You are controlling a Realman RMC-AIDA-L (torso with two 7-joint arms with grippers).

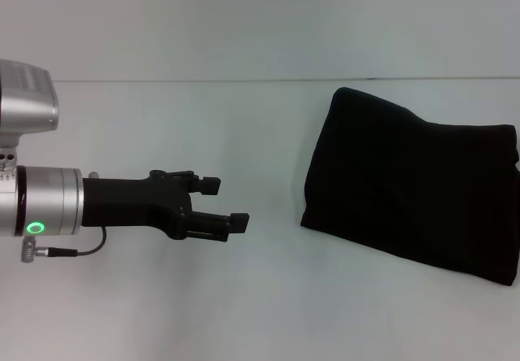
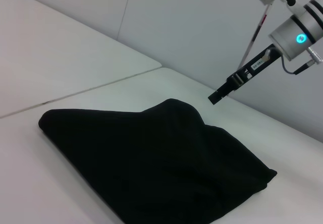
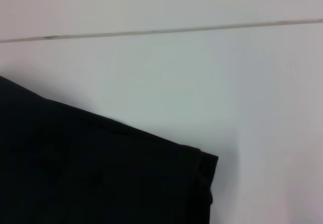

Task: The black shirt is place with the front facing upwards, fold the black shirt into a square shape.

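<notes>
- Lighting was bright, even and diffuse; the white table (image 1: 244, 296) showed no glare.
- The black shirt (image 1: 414, 190) cast only a faint shadow at its 7 o'clock edge.
- Shirt folds were barely legible; the right wrist view was soft.

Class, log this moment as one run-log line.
black shirt: folded, on table | left gripper: open, clear of it | right gripper: raised beyond it

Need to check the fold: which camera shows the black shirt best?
The left wrist view: the black shirt appears nearly whole, a folded bundle on the table. The head view cuts it at the right edge. The right wrist view shows only one corner.
</notes>
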